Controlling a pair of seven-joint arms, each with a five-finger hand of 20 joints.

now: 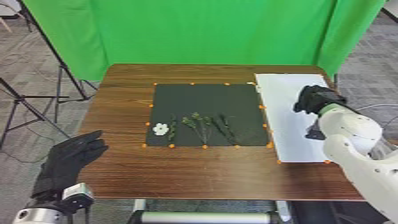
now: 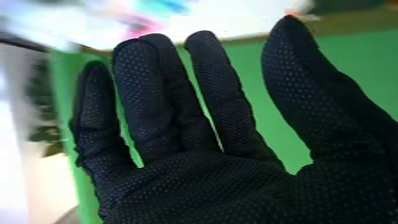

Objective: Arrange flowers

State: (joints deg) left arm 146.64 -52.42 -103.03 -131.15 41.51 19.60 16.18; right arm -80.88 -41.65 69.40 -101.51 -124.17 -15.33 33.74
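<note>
Near the middle of the frame, a white flower (image 1: 161, 129), a pale-tipped green sprig (image 1: 197, 125) and leafy stems (image 1: 226, 129) are laid flat on a black mat (image 1: 191, 97), along its lower part. The arranging step appears to be in hand, with only a loose row formed. At the upper right, the right hand (image 1: 313, 99) is held over a white sheet (image 1: 282, 110), its fingers long and spread, with nothing pinched. For the next move, a stem or bloom would need to be chosen, pinched lightly by its stalk and placed without the others being dragged. The pieces are borne by the mat rather than stood in a vase. At the lower left, the left hand (image 1: 67, 157) is held beside the table (image 1: 120, 172), fingers loosely extended, nothing gripped.
</note>
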